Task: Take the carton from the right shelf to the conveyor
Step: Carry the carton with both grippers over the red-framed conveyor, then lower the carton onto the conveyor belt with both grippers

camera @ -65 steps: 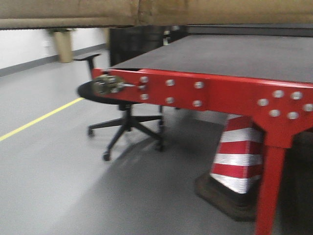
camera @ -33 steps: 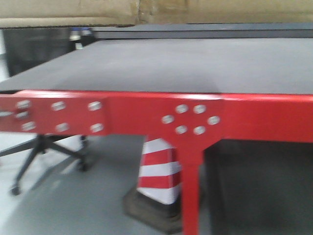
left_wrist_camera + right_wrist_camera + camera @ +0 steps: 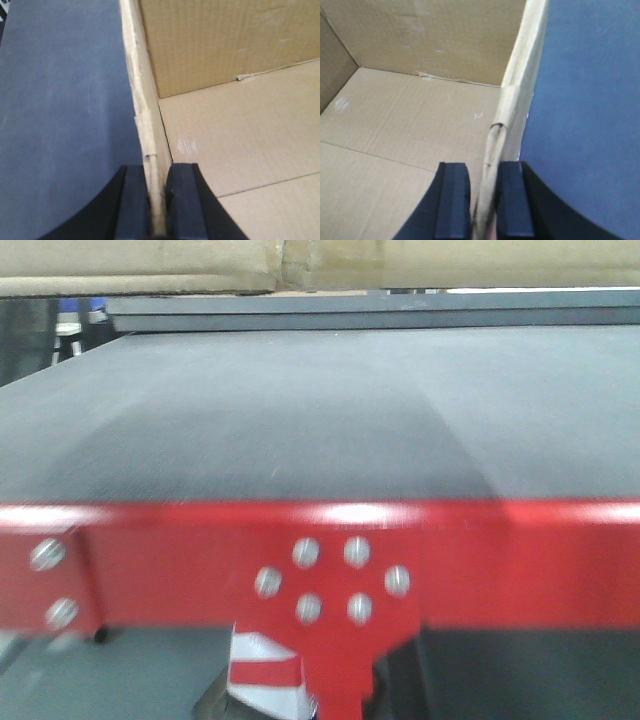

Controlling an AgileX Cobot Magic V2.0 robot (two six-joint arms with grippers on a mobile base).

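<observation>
Two claws, left claw (image 3: 157,175) and right claw (image 3: 482,170), each tight on a carton (image 3: 240,140) wall over broad conveyor (image 3: 320,410)

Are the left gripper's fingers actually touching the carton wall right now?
Touching. The left wrist view shows the left gripper with fingers pressed against both sides of the carton wall, no gap.

The open brown carton (image 3: 235,125) hangs just above the broad, dark grey, red-edged conveyor (image 3: 320,410).
</observation>
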